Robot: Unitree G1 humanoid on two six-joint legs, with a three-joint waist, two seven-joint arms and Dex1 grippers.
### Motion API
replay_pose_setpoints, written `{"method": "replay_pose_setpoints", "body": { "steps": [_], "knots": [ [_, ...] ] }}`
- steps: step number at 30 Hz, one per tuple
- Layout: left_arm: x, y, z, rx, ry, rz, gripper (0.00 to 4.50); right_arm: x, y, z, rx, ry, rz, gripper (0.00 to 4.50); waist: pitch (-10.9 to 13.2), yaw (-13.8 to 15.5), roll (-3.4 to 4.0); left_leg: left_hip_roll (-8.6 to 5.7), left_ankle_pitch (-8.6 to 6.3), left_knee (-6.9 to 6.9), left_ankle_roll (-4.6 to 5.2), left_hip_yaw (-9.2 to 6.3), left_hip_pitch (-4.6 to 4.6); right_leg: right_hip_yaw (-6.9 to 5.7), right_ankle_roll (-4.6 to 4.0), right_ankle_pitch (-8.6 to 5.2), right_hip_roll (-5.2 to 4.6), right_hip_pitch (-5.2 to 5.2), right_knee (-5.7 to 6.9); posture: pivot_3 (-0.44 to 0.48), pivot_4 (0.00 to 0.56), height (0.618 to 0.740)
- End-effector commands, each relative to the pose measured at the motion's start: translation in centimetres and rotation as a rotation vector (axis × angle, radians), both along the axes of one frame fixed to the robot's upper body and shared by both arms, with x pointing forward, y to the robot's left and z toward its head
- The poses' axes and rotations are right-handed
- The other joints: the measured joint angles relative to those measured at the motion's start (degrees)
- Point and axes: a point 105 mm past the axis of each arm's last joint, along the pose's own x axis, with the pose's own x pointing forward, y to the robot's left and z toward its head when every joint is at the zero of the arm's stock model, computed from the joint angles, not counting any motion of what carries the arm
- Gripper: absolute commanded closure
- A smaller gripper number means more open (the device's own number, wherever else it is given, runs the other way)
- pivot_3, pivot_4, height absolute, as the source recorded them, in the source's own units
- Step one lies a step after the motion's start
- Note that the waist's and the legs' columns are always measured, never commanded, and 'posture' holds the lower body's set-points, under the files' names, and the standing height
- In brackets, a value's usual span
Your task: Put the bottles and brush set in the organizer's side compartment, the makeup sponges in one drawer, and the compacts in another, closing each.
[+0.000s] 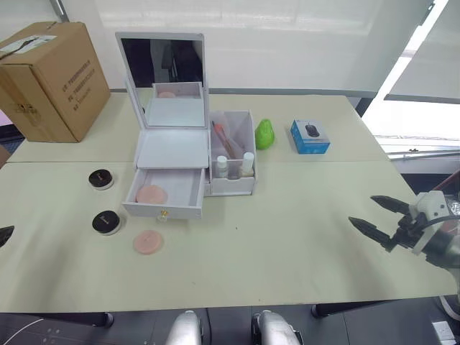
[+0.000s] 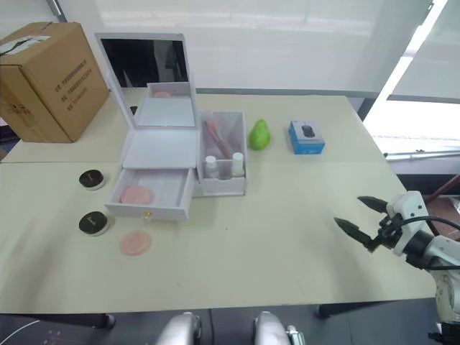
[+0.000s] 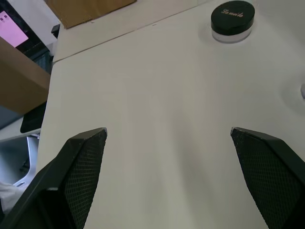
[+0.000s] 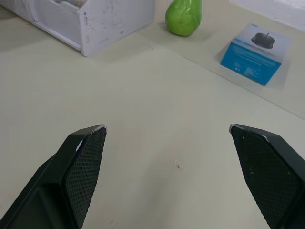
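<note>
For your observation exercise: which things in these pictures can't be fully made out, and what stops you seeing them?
- Left gripper: left eye view, cut off by the picture's edge; just a dark tip shows.
- Brush set: lower part hidden inside the side compartment.
- Bottles: bodies hidden by the compartment's front wall; labels too small.
- Cardboard box: printing too small to read.
- Organizer: right wrist view, cut off by the edge.

— How many of each do you count on the desk?

— You have two makeup sponges, two compacts, two bottles, one brush set, one organizer.

— And the extras?

— One cardboard box, one green pear, one blue box.
</note>
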Motion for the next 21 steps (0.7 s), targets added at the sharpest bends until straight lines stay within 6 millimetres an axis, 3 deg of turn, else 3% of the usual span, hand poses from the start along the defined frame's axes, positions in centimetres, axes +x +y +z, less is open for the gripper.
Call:
{"method": "replay_pose_setpoints", "body": {
  "steps": [1,6,8,10,14,17,21],
  "knots": [
    [0.1,-1.2,1.0,-0.007,-0.071,-0.015,0.03,0.7,2.7,2.3,0.019,-0.079,0.078,0.00,0.0,0.0,0.01,0.00,0.00,0.00,0.00,0.01,0.03,0.02,0.01,0.00,0.00,0.02,0.01,0.000,0.150,0.722],
    [-0.1,-4.4,0.5,-0.096,-0.179,-0.031,0.03,1.5,6.8,4.7,0.096,-0.133,0.188,0.00,0.0,-0.2,-0.08,0.06,0.01,0.01,0.02,0.01,0.08,0.00,0.03,0.01,0.04,0.16,0.00,0.000,0.150,0.722],
    [-0.4,-6.7,0.3,-0.158,-0.248,-0.062,0.03,1.6,9.0,5.8,0.137,-0.138,0.261,0.00,0.0,0.1,-0.13,0.04,0.12,0.07,0.20,0.01,0.08,0.00,0.05,0.02,0.02,0.22,0.03,0.000,0.150,0.722],
    [-1.4,-10.2,-1.9,-0.250,-0.251,-0.116,0.03,1.6,12.0,7.2,0.171,-0.149,0.381,0.00,0.0,0.0,-0.11,0.03,0.25,0.12,0.42,0.02,0.07,0.00,0.08,0.05,-0.01,0.18,-0.02,0.000,0.150,0.722],
    [-2.6,-14.4,-5.2,-0.373,-0.213,-0.158,0.03,1.4,15.9,8.8,0.224,-0.171,0.535,0.00,-0.1,0.0,-0.30,0.03,0.26,0.15,0.44,0.09,-0.08,0.17,0.14,0.10,0.05,0.25,0.00,0.000,0.150,0.722],
    [-2.8,-17.0,-7.2,-0.400,-0.156,-0.213,0.03,1.2,17.7,9.2,0.251,-0.173,0.604,0.00,-0.1,0.5,-0.30,0.04,0.27,0.19,0.45,-0.02,-0.04,0.02,0.13,0.08,0.05,0.14,-0.02,0.000,0.150,0.722],
    [-2.0,-18.7,-8.9,-0.368,-0.102,-0.248,0.03,0.8,19.2,9.2,0.261,-0.166,0.675,0.00,0.0,0.7,-0.27,-0.04,0.27,0.23,0.45,-0.01,-0.20,0.02,0.14,0.07,-0.02,0.13,-0.08,0.000,0.150,0.722]
  ]
}}
